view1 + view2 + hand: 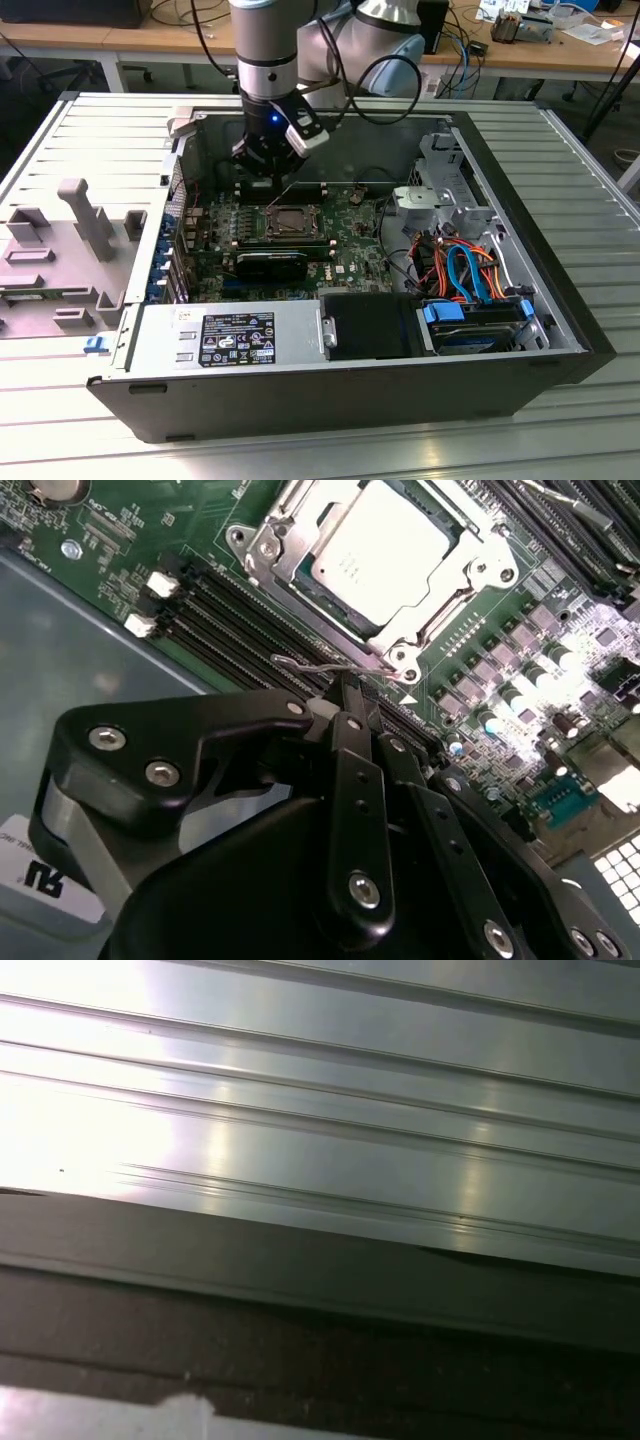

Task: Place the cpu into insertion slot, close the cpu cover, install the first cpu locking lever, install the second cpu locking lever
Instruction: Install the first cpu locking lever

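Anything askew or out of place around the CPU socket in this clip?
Nothing looks damaged. The cpu sits flat and square under the closed cpu cover. One thin wire locking lever still stands loose off the socket's corner, right at the tips of the gripper, whose fingers look closed together.

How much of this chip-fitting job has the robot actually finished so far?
Done: the cpu sits in the insertion slot, and the cpu cover lies closed, framing it. In hand: the gripper has its tips at a thin wire locking lever beside the socket's corner, and the lever looks not yet hooked down. Left: latching the levers. Whether one is already fastened cannot be told.
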Tool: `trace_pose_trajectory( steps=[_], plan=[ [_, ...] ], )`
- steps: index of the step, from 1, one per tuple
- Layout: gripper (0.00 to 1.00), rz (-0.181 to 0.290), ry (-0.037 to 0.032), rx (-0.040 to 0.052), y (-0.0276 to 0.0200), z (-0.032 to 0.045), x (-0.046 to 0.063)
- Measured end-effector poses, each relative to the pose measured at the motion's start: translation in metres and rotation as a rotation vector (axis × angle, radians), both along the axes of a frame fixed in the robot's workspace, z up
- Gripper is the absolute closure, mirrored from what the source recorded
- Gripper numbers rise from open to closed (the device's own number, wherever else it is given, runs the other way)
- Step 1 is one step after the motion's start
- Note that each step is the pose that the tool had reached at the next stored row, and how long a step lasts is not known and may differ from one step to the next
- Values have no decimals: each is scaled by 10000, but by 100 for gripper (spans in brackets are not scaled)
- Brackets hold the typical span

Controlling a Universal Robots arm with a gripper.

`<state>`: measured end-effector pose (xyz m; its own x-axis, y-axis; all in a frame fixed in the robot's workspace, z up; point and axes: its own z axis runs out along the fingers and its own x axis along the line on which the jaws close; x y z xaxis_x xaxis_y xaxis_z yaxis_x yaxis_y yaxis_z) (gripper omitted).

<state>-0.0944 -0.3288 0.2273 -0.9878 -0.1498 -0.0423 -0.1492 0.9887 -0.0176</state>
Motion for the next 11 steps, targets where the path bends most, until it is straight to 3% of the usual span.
trace_pose_trajectory(
  steps=[11],
  plan=[
    [89,2,-50,-42,-31,-29,-77]
  ],
)
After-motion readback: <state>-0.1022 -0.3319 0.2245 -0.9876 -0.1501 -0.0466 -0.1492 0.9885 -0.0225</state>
